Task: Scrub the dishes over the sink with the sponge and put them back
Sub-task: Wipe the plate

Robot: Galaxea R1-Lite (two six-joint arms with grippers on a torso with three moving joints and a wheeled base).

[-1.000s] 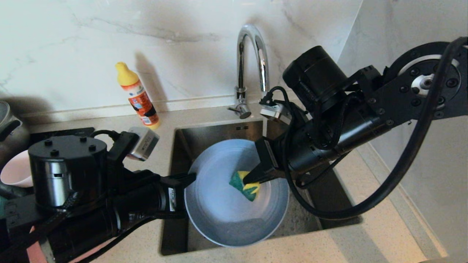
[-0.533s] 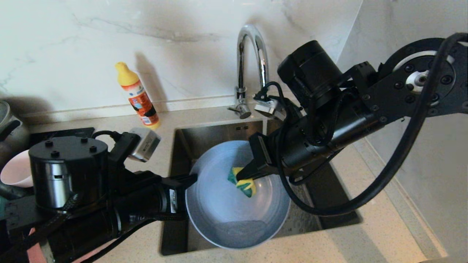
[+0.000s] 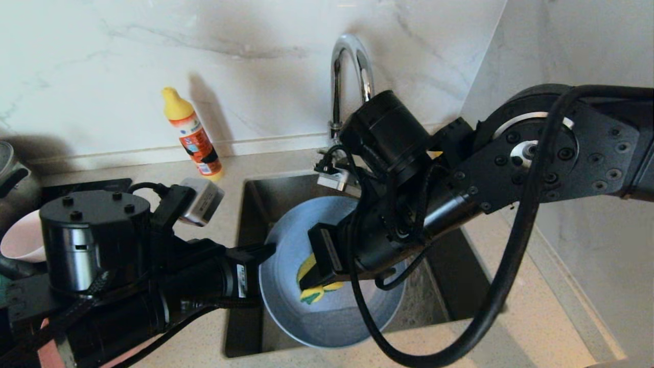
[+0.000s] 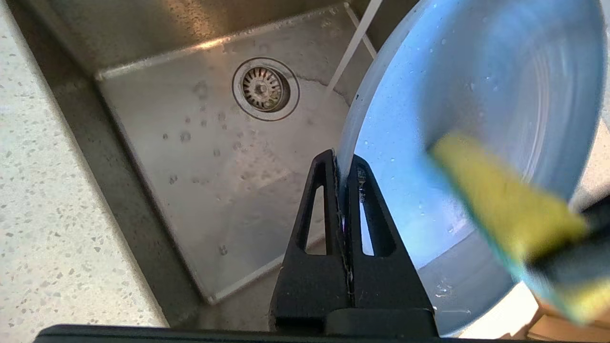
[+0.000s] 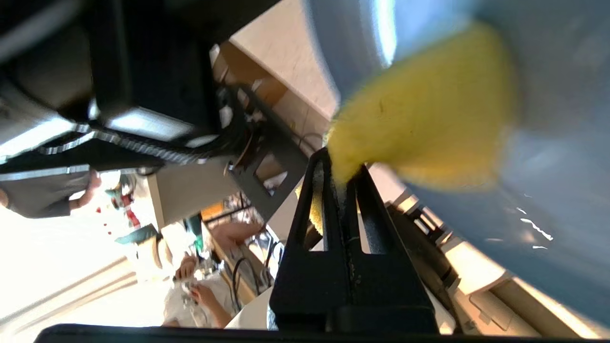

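The left gripper (image 3: 268, 250) is clenched on the left rim of the grey-blue plate (image 3: 332, 317), holding it tilted above the sink (image 3: 253, 204); in the left wrist view the two fingers (image 4: 317, 205) pinch the thin plate (image 4: 476, 71) edge between them, with the sink floor (image 4: 190, 157) and its round strainer drain (image 4: 265, 88) well below and apart from the plate. The right gripper (image 3: 306, 281) reaches in from the right over the basin and is clamped on the sponge (image 3: 314, 291), whose yellow body with a green edge is pressed against the left-centre of the plate's inner face. In the right wrist view the yellow sponge (image 5: 424, 109) bulges out from between the closed fingers (image 5: 314, 209) and lies against the blue plate (image 5: 548, 143); in the left wrist view the sponge (image 4: 500, 200) shows as a blurred yellow wedge across the plate. The plate's near part hangs over the sink's near edge, close to the speckled counter (image 3: 511, 332). The curved chrome tap (image 3: 350, 66) stands at the far rim of the sink, partly hidden by the right arm. On the counter to the far left of the sink stands an orange bottle (image 3: 193, 135) with a yellow cap, against the marble wall. At the left edge of the head view a pale pink bowl (image 3: 20, 240) shows behind the left arm, with a steel pot (image 3: 13, 174) just beyond it.
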